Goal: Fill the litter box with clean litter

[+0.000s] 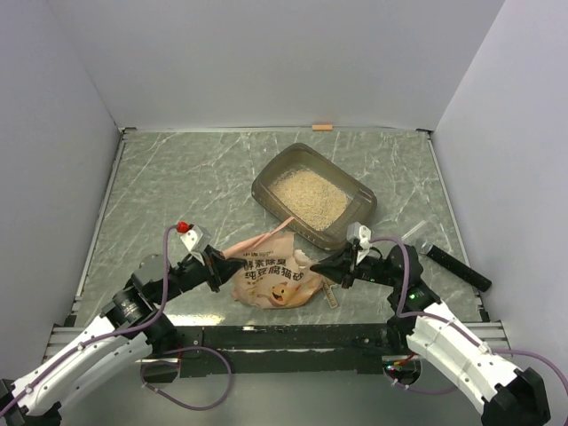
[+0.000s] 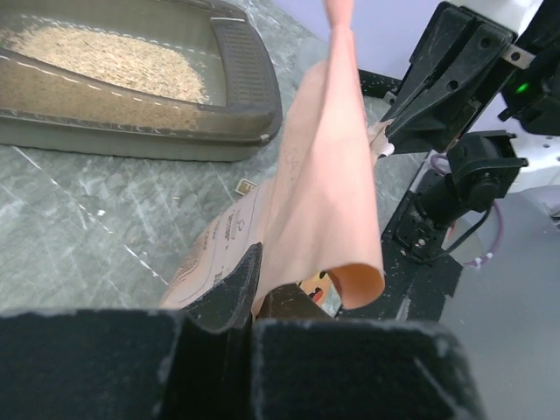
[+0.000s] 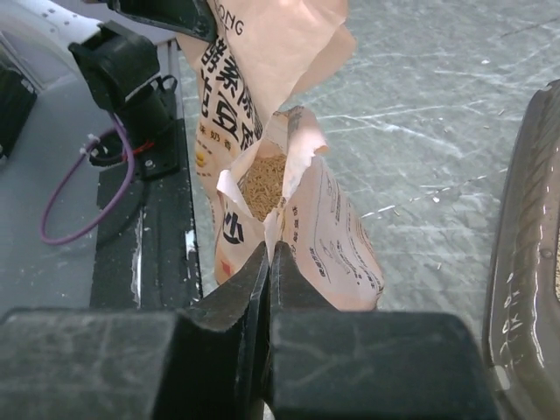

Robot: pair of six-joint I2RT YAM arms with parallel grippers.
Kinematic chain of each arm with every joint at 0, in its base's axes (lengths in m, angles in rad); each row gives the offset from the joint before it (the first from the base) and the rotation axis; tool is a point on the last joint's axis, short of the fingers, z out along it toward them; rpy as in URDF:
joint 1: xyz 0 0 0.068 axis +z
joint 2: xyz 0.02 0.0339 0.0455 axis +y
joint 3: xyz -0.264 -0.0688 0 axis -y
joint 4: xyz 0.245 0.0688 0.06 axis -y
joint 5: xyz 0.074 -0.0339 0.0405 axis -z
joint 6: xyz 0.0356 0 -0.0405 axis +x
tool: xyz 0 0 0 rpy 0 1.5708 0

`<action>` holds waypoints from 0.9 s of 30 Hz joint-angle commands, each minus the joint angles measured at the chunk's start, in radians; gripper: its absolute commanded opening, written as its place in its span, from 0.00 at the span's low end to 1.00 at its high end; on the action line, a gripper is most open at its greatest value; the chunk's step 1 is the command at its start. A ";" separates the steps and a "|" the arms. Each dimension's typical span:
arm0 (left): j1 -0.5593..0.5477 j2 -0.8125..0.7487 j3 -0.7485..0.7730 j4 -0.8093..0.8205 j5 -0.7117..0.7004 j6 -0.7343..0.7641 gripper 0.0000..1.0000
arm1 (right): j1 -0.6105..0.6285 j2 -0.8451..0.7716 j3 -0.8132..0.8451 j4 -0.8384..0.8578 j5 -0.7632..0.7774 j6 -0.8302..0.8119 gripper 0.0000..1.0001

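Note:
The litter box (image 1: pixel 355 197), a dark translucent tray, stands right of the table's middle with a layer of pale clean litter (image 1: pixel 309 197) in it. In front of it lies the crinkled orange bag (image 1: pixel 273 282). My left gripper (image 1: pixel 221 265) is shut on the bag's left side, with a pink flap (image 2: pixel 324 175) rising from its jaws (image 2: pixel 261 284). My right gripper (image 1: pixel 321 264) is shut on the edge of the bag's torn mouth (image 3: pixel 269 255). More clean litter (image 3: pixel 262 184) shows inside the bag. The tray's rim (image 3: pixel 525 262) lies just behind that gripper.
A black bar (image 1: pixel 459 267) and a clear plastic piece (image 1: pixel 417 235) lie at the right of the table. A small tan strip (image 1: pixel 330 296) lies by the bag's right end. An orange tab (image 1: pixel 322 127) sits at the back wall. White walls enclose three sides.

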 commanded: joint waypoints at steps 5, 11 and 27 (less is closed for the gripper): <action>-0.002 0.092 0.079 -0.081 0.061 -0.200 0.01 | -0.002 -0.073 0.035 -0.023 -0.014 0.240 0.00; -0.003 0.121 0.136 -0.256 0.090 -0.402 0.01 | 0.000 -0.139 0.046 -0.250 -0.006 0.479 0.00; -0.002 -0.085 0.097 -0.712 0.168 -0.652 0.01 | -0.003 -0.251 -0.026 -0.750 -0.063 0.780 0.00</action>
